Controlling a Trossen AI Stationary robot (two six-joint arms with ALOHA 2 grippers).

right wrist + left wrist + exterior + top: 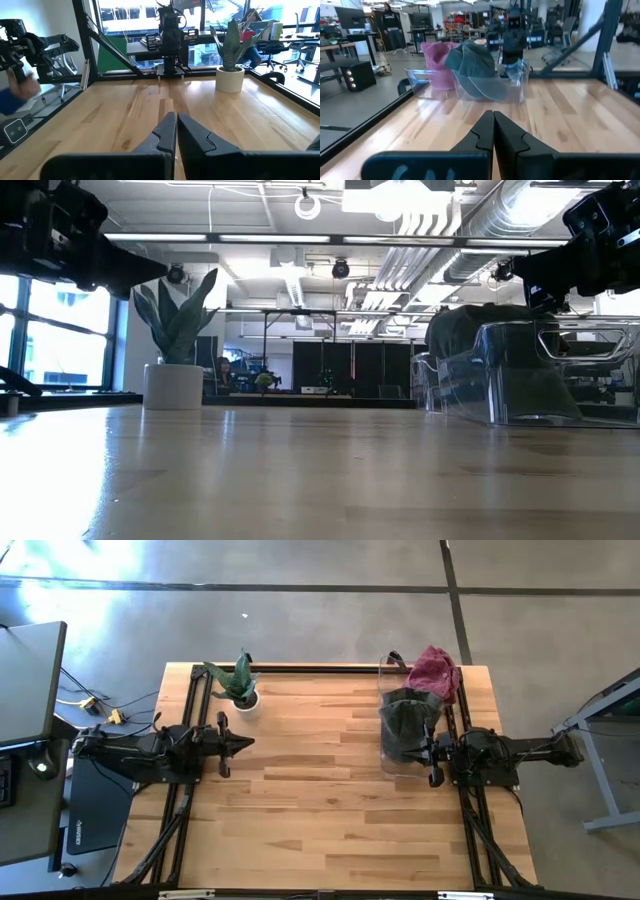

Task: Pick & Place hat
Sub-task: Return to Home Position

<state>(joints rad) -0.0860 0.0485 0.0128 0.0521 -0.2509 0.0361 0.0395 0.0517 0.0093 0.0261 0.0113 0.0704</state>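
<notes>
At the left edge of the table (320, 810), the left gripper (493, 120) hung well above the wood, its fingers clenched together on nothing. A potted plant (238, 685) stood near it, toward the back-left corner. Along the right edge were two clear bins, one behind the other. The back bin (385, 673) held the red cap (435, 671). The front bin (386, 762) held the gray cap (408, 723). The right gripper (176, 121) hung above the front bin, its fingers also clenched together and holding nothing.
</notes>
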